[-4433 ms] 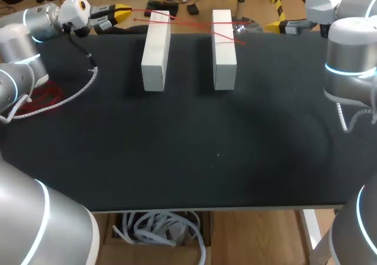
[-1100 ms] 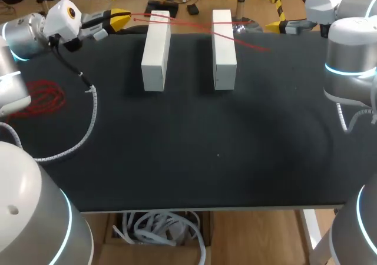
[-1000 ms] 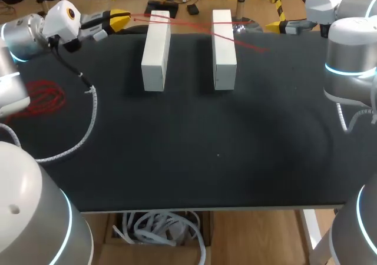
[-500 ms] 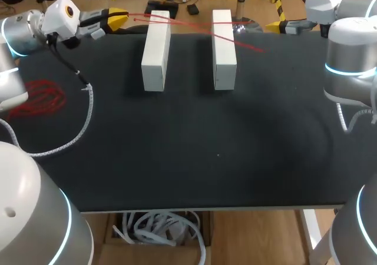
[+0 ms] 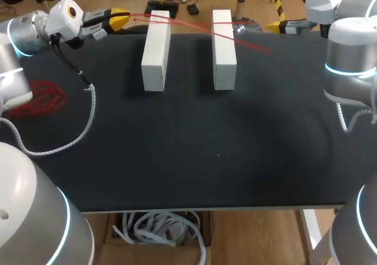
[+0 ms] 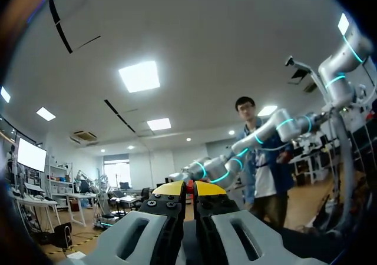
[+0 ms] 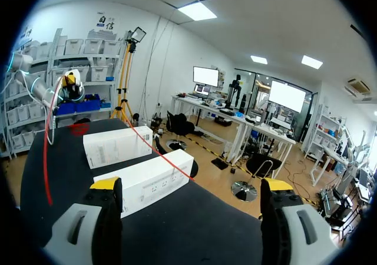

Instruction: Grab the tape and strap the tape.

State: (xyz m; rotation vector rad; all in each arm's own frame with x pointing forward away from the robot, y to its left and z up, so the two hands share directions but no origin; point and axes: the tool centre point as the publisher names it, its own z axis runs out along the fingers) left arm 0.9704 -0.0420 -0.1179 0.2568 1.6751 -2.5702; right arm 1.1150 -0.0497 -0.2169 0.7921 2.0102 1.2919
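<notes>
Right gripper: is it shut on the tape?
No, the right gripper is wide open and empty; the tape lies over the blocks ahead.

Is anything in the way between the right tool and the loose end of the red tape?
Nothing visible. The open right tool has only bare black table top between it and the loose end of the thin red tape.

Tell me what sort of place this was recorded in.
Most likely a robotics lab test bench: a black-covered table holds two white blocks side by side, a red tape runs across them from the shut left claw, and the right claw is open.
</notes>
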